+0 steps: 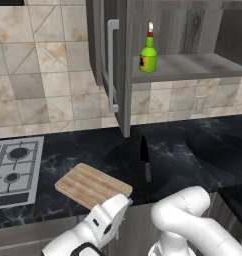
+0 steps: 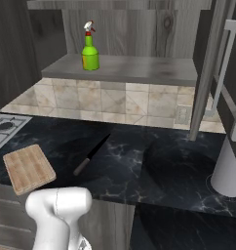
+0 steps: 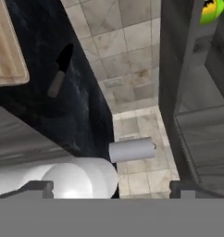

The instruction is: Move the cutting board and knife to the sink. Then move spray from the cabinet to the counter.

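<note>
The desk (image 1: 193, 145), black with thin white veins, runs across the middle of the left base view and across the lower half of the right base view. Above it, the cabinet (image 1: 124, 65) fills the top centre and top right of the left base view; its door stands open, edge-on, with a long silver handle (image 1: 112, 65) down the front. In the right base view the open door is at the far right. A tiled wall (image 1: 43, 70) takes up the upper left of the left base view, and a silver hob (image 1: 15, 170) sits at the left edge, set into the desk.

The board (image 1: 93, 186) lies flat on the desk at lower centre-left of the left base view, near the front edge and just right of the hob; in the right base view it is at lower left. The knife (image 1: 145, 159) lies on the desk just right of the board and apart from it, blade pointing toward the wall. A white paper roll (image 2: 228, 168) stands upright on the desk at the right edge of the right base view.

The spray (image 1: 148, 53) stands upright on the cabinet shelf, top centre of the left base view and upper left-centre of the right base view.

The hand (image 3: 111, 189) is released, its fingertips spread wide at the bottom of the hand view, grasping nothing, well apart from board and knife.
</note>
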